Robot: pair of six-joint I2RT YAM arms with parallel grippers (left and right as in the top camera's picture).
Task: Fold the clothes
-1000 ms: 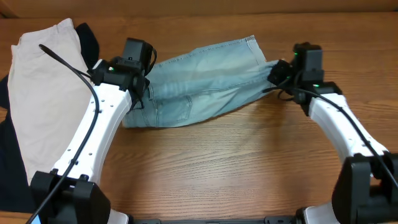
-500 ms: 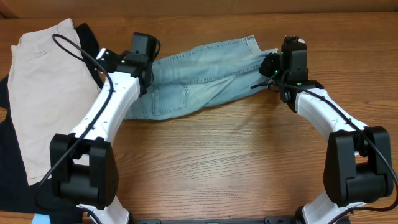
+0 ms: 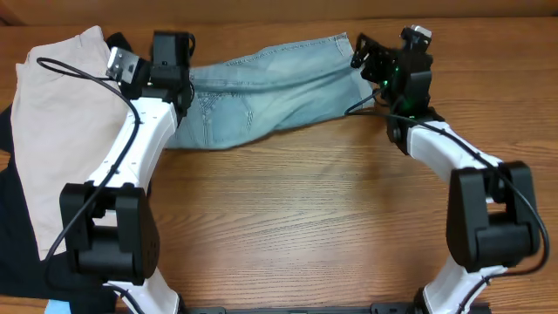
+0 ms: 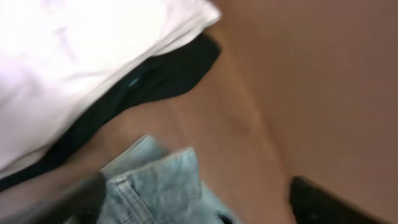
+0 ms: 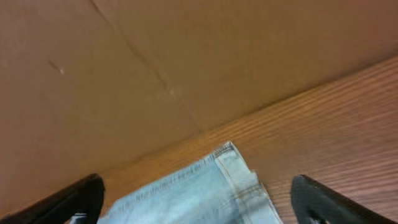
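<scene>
The clothes, light-blue denim shorts (image 3: pixel 261 92), lie folded lengthwise across the far part of the wooden table (image 3: pixel 305 218). My left gripper (image 3: pixel 174 61) hovers over their left, waistband end. In the blurred left wrist view its dark fingers (image 4: pixel 320 202) stand wide apart, with the denim (image 4: pixel 158 186) between and below them. At the right end, my right gripper (image 3: pixel 366 57) is above the cuffed hem (image 5: pixel 233 168). The right gripper (image 5: pixel 199 208) is open, and the denim (image 5: pixel 199 193) lies on the table below its fingers (image 5: pixel 329 202).
Beige shorts (image 3: pixel 61 131) lie at the left over a black garment (image 3: pixel 13 209), close beside the left gripper. Both also show in the left wrist view, the beige shorts (image 4: pixel 81 50) above the black garment (image 4: pixel 161 74). A brown cardboard wall (image 5: pixel 186 50) closes the table's back edge.
Both arms swung toward the back of the table, dragging the denim shorts with them. Both grippers then opened and let go of the shorts.
</scene>
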